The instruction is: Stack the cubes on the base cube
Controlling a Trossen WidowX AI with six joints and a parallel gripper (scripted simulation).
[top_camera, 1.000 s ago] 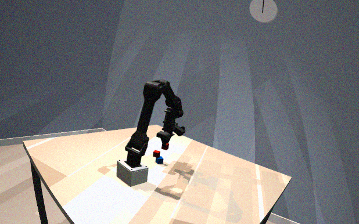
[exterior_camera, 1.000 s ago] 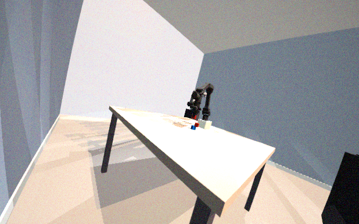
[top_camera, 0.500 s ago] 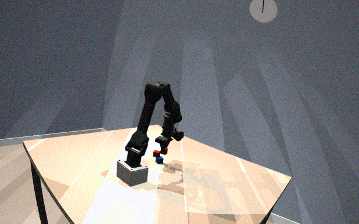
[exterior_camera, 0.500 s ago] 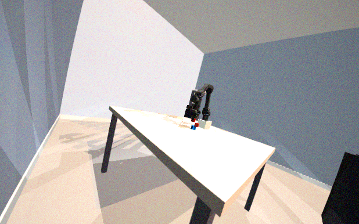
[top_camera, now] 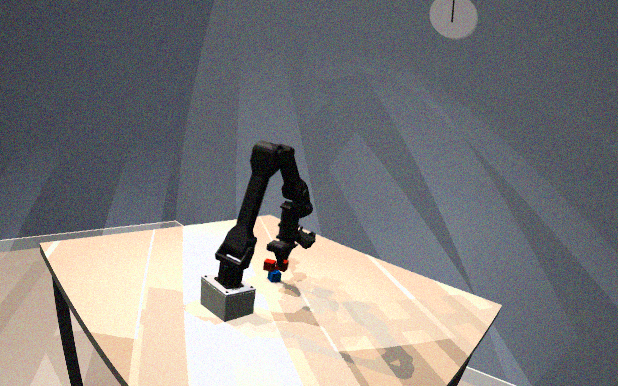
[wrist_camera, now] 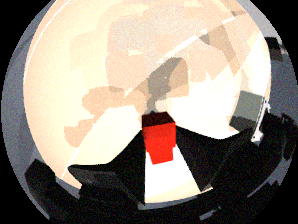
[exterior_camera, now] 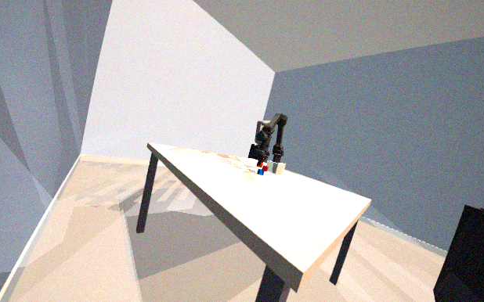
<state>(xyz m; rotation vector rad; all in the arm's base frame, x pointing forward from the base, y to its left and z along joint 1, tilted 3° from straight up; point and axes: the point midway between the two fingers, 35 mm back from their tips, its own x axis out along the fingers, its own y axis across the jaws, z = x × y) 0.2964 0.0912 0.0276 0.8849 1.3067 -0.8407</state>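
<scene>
The blue base cube (top_camera: 274,276) (exterior_camera: 261,172) stands on the table. One red cube (top_camera: 269,265) (exterior_camera: 265,168) sits over one top corner of it, on the side toward the arm's base in the exterior view. It seems level, and in the wrist view it shows partly below the held cube. My gripper (top_camera: 281,263) (wrist_camera: 157,129) is shut on the other red cube (top_camera: 285,266) (exterior_camera: 260,164) (wrist_camera: 159,120), which is over the opposite side of the base cube. Whether the held cube touches the base cube, and the gap between the red cubes, cannot be told. The base cube is hidden in the wrist view.
The arm's grey base block (top_camera: 226,300) (exterior_camera: 279,168) (wrist_camera: 247,110) stands on the table (top_camera: 161,340) (exterior_camera: 287,211), close to the cubes. A black cabinet (exterior_camera: 478,254) with a dark object on it stands at the right of the exterior view, away from the table.
</scene>
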